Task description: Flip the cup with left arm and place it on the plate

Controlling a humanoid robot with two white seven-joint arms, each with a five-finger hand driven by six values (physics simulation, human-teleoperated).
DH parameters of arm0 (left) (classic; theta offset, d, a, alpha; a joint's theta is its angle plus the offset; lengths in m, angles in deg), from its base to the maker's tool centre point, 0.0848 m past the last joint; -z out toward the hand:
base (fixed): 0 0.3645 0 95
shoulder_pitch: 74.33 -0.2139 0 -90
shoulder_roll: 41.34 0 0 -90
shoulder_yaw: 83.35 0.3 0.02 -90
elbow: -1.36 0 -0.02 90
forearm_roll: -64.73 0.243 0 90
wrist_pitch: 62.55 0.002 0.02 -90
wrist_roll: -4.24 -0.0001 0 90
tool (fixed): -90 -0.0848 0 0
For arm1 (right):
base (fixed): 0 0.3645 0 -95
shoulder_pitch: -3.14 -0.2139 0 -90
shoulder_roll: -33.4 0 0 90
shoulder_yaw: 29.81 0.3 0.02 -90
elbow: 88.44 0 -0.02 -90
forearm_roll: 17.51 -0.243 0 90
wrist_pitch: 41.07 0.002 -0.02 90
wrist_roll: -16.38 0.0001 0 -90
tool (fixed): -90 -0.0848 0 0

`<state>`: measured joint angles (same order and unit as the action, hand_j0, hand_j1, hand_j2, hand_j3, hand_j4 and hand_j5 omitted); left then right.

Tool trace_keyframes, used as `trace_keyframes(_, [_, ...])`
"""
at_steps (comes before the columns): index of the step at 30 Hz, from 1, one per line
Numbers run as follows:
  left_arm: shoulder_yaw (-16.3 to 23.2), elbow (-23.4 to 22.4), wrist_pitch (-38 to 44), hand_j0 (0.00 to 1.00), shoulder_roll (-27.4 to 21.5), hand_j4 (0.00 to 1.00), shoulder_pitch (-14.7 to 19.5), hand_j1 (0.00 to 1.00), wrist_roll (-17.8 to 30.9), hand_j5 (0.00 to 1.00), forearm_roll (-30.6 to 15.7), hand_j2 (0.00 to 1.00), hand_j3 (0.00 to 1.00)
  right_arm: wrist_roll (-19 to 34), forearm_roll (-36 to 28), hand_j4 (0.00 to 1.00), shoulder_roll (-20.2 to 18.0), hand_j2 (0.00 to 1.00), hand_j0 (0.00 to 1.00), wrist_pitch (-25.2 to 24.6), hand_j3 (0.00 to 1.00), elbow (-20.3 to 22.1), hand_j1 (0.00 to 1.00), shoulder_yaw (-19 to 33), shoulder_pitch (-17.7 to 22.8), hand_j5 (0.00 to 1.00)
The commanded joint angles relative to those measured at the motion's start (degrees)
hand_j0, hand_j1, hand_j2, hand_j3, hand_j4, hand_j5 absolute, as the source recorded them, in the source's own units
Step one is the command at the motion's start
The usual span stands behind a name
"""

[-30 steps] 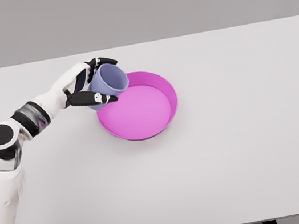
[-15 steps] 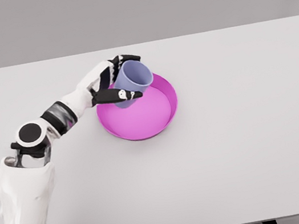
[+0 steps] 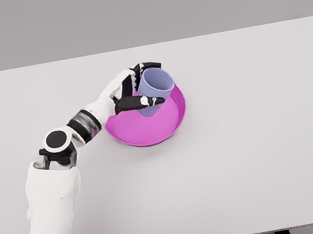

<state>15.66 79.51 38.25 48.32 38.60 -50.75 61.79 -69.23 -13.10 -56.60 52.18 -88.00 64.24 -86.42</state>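
Note:
A lavender cup point(image 3: 155, 88) is held over the magenta plate point(image 3: 175, 121), mouth up and tilted slightly to the right. My left hand point(image 3: 139, 89) is shut on the cup from its left side, thumb in front and fingers behind its rim. The cup's base hangs over the plate's upper middle; I cannot tell whether it touches the plate floor. The left arm reaches in from the lower left across the white table. The right arm is out of view.
The white table point(image 3: 260, 153) spreads around the plate on all sides. The plate stands a little left of the table's middle, toward the far half.
My left hand has carried the cup to the right, from the plate's left rim to over the plate's inside. The cup has turned more upright, and the arm has stretched further out.

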Motion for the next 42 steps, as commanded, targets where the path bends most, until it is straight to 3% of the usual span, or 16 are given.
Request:
trace_keyframes(1, [-0.05, -2.03, -1.39, 0.73, 0.34, 0.73, 0.26, 0.73, -0.01, 0.73, -0.4, 0.73, 0.73, 0.01, 0.07, 1.0, 0.0, 1.0, 1.0, 0.0, 1.0, 0.0, 1.0, 0.0, 0.0, 1.0])
trace_keyframes(13, [-0.13, -6.16, -5.69, 0.73, 0.34, 0.73, 1.14, 0.73, -0.01, 0.73, -0.14, 0.73, 0.73, 0.01, 0.07, 1.0, 0.0, 1.0, 1.0, 0.0, 1.0, 0.0, 1.0, 0.0, 0.0, 1.0])
trace_keyframes(32, [-0.22, -6.16, -10.27, 0.73, 0.34, 0.73, 1.23, 0.73, -0.01, 0.73, -0.84, 0.73, 0.73, 0.01, -0.02, 1.0, 0.0, 1.0, 1.0, 0.0, 1.0, 0.0, 1.0, 0.0, 0.0, 1.0])
trace_keyframes(33, [-0.22, -6.16, -10.27, 0.75, 0.34, 0.75, 1.23, 0.75, -0.01, 0.75, -0.75, 0.75, 0.75, 0.01, -0.02, 1.0, 0.0, 1.0, 1.0, 0.09, 1.0, 0.0, 1.0, 0.0, 0.0, 1.0])
trace_keyframes(37, [-0.22, -6.25, -9.91, 0.96, 0.34, 0.96, 1.23, 0.96, -0.01, 0.96, -0.75, 0.96, 0.96, 0.01, -0.02, 1.0, 0.0, 1.0, 1.0, 0.09, 1.0, 0.0, 1.0, 0.0, 0.0, 1.0])
trace_keyframes(42, [-0.22, -6.78, -9.74, 1.0, 0.34, 1.0, 1.41, 1.0, -0.01, 1.0, -0.66, 1.0, 1.0, 0.01, -0.02, 1.0, 0.0, 1.0, 1.0, 0.0, 1.0, 0.0, 1.0, 0.0, 0.0, 1.0])
